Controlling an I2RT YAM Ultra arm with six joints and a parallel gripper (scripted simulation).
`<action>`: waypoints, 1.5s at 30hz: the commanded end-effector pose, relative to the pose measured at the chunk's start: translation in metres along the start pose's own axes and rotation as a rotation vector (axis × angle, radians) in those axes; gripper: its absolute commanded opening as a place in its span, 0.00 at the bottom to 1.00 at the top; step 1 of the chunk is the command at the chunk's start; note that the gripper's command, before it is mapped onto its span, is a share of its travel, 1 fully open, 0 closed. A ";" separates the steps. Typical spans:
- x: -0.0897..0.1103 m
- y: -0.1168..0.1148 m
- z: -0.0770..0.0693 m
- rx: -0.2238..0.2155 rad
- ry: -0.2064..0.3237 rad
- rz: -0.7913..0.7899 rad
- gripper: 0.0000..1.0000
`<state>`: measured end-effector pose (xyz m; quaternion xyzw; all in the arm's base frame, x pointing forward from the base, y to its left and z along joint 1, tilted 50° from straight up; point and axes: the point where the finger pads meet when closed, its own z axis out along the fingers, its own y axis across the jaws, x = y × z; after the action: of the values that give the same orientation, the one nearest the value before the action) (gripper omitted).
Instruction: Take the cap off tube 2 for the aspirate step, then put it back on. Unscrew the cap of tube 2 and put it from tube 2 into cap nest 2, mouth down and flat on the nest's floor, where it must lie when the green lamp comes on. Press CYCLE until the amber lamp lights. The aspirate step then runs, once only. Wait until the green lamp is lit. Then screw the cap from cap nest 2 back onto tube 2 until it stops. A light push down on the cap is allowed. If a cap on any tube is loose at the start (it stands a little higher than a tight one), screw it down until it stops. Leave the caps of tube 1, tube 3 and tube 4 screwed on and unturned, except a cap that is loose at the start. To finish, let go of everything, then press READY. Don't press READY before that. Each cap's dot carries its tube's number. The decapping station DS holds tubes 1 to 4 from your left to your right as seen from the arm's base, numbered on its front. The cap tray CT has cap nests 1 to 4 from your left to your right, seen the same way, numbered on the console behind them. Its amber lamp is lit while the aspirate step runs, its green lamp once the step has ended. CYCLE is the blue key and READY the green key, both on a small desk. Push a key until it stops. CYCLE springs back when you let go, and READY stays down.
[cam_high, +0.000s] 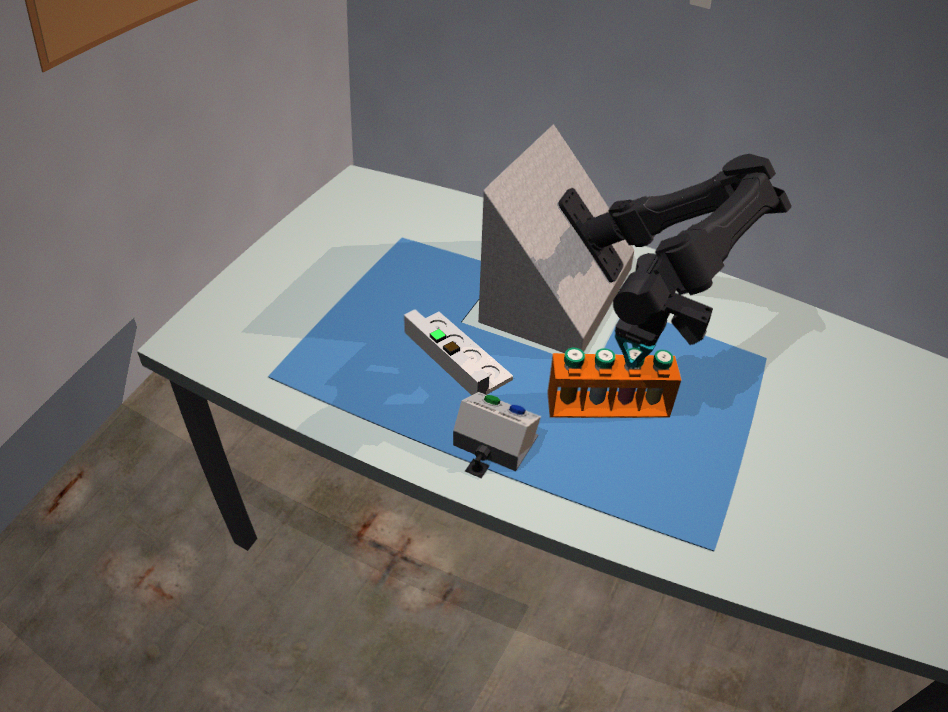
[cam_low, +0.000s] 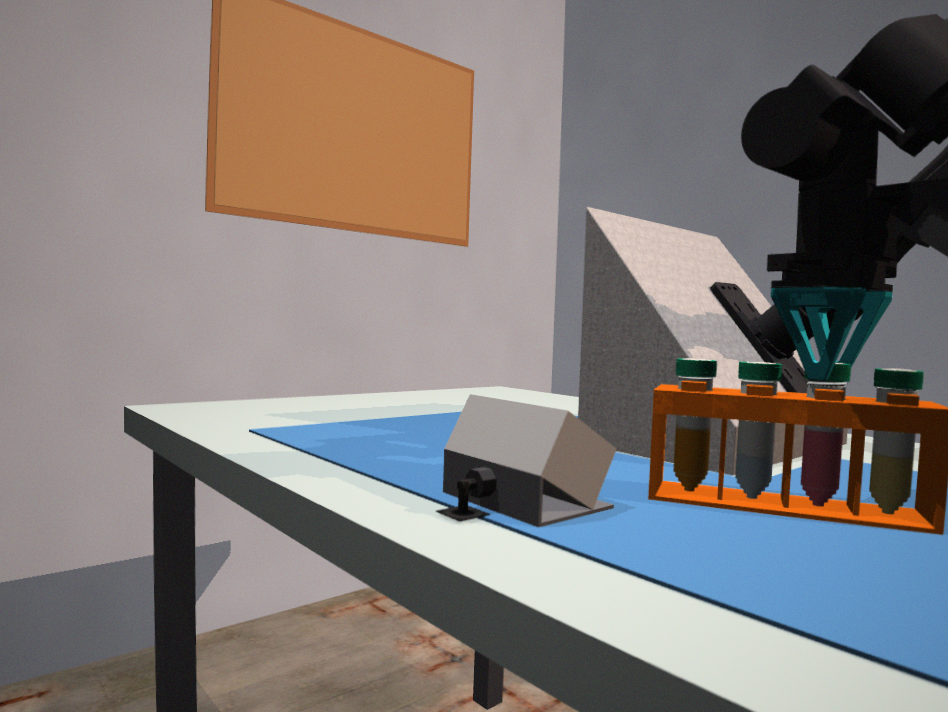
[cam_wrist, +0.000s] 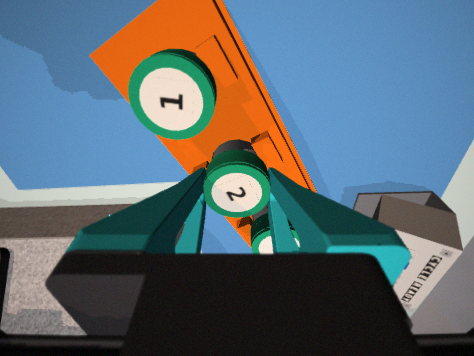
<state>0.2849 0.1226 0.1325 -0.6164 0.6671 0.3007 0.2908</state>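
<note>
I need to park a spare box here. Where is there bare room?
In the top view, free: the blue mat in front of the orange rack, toward the table edge; the mat left of the cap tray; the table right of the mat. Crowded: tray, key desk and rack sit close together, and the gripper is shut on cap 2.
</note>
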 end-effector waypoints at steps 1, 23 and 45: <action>0.001 -0.002 -0.004 0.013 -0.004 0.220 0.00; 0.001 -0.002 -0.004 0.010 -0.010 1.220 0.00; 0.001 -0.002 -0.003 0.006 -0.016 2.120 0.00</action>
<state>0.2847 0.1235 0.1319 0.2176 0.8811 0.4096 -0.0921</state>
